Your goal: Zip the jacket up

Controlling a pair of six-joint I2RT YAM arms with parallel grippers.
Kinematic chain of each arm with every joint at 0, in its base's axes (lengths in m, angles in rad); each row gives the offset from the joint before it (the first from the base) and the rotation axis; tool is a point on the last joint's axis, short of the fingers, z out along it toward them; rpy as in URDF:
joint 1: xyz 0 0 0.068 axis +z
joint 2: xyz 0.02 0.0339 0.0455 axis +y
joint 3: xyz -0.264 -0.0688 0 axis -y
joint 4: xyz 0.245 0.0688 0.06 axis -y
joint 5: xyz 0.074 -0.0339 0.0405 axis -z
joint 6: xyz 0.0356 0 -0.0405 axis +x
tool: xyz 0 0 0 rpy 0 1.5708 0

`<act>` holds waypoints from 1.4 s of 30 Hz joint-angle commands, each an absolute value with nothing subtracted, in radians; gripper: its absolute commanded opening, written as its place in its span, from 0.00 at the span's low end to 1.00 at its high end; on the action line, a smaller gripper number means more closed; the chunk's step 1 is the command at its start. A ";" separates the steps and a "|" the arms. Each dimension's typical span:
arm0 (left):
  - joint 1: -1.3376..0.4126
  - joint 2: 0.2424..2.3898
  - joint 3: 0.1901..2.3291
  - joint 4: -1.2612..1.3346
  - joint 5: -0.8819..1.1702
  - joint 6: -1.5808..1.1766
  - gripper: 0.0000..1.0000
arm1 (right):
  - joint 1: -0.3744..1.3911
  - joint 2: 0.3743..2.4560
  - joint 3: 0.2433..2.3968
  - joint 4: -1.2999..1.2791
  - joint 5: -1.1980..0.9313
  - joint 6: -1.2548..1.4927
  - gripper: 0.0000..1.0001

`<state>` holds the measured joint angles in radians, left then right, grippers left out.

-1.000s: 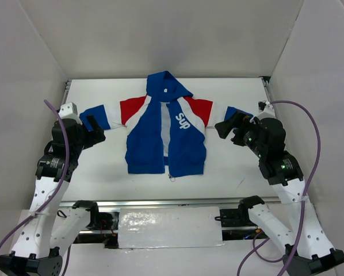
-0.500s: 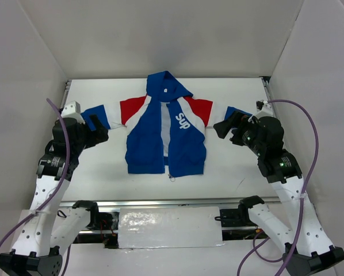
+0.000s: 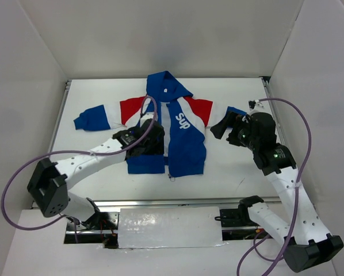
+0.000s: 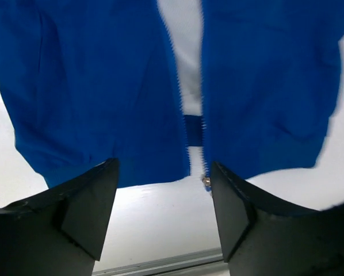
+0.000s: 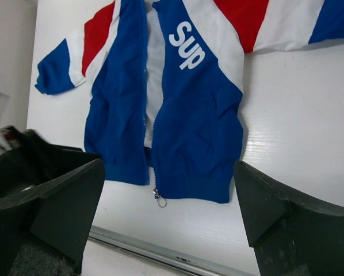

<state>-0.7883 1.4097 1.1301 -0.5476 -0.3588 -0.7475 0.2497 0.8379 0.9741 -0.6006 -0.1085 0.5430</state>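
The jacket [image 3: 167,129] is lying flat and unzipped mid-frame on the table [image 3: 235,172], so the left claw [image 4: 163,172] is hovering wide and empty over its hem by the zipper pull [image 4: 206,182], the right claw [image 3: 221,127] hanging open, empty, at centre right

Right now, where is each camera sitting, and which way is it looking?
Top camera: high behind the robot, looking down on the table and the whole jacket; left arm and right arm show.
Left wrist camera: over the jacket's hem, looking down at the zipper pull; the left gripper frames it, open.
Right wrist camera: beside the jacket, looking across it; the right gripper shows, open.
Shared: both wrist views show the zipper pull.
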 commanded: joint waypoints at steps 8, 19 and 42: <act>-0.847 1.569 1.051 -0.480 -0.388 -0.905 0.75 | 0.267 0.781 0.954 -0.583 -0.118 0.519 1.00; -0.894 1.713 1.061 -0.506 -0.433 -1.052 0.65 | 0.268 0.808 0.942 -0.555 -0.158 0.511 1.00; -0.936 1.741 1.039 -0.515 -0.443 -1.101 0.66 | 0.272 0.804 0.913 -0.545 -0.186 0.506 1.00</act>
<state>-0.9241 1.7416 1.0546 -0.5137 -0.4366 -1.0809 0.2646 0.8108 0.9226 -0.5850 -0.1738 0.5259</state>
